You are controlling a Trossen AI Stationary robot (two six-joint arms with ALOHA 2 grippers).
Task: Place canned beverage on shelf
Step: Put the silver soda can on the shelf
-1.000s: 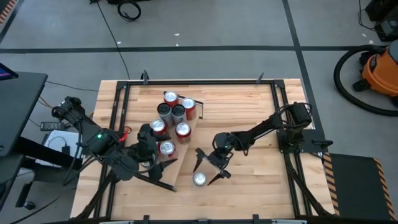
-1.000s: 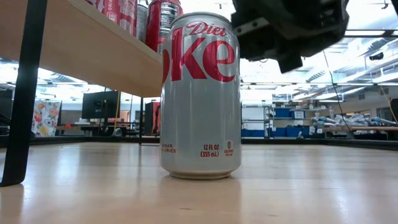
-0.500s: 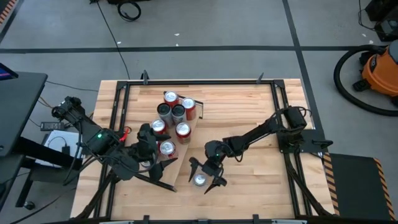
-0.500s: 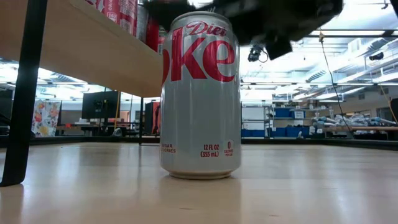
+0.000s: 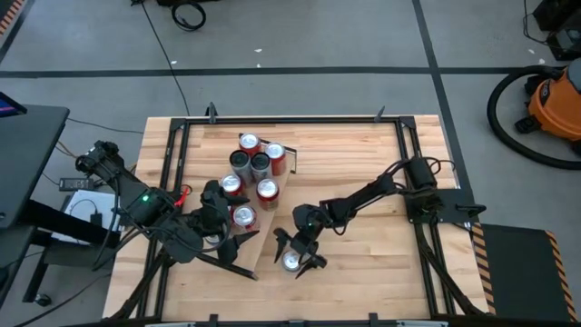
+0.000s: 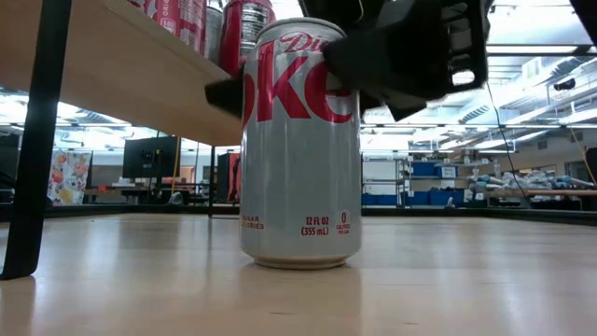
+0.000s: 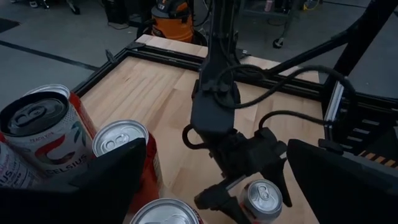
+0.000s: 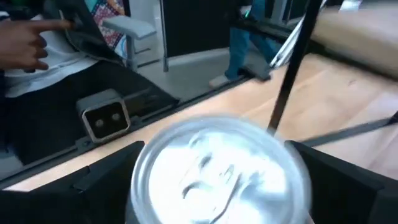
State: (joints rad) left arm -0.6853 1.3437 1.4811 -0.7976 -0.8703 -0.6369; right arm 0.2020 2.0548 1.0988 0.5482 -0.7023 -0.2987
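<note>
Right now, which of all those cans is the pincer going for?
The silver Diet Coke can, standing alone on the tabletop. The right pincer straddles it, open; the other cans cluster on the shelf.

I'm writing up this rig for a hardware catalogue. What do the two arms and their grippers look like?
Both arms are dark, near-black, built of slim jointed links with black cables looped alongside. The left arm shows a small green light and a bit of red wiring. The left gripper and right gripper each end in two flat, dark, tapering fingers.

Grey floor [image 5: 318,45] with dark tape lines [image 5: 272,70] surrounds the tabletop [image 5: 363,150]; an orange vacuum cleaner [image 5: 556,102] stands at one corner
</note>
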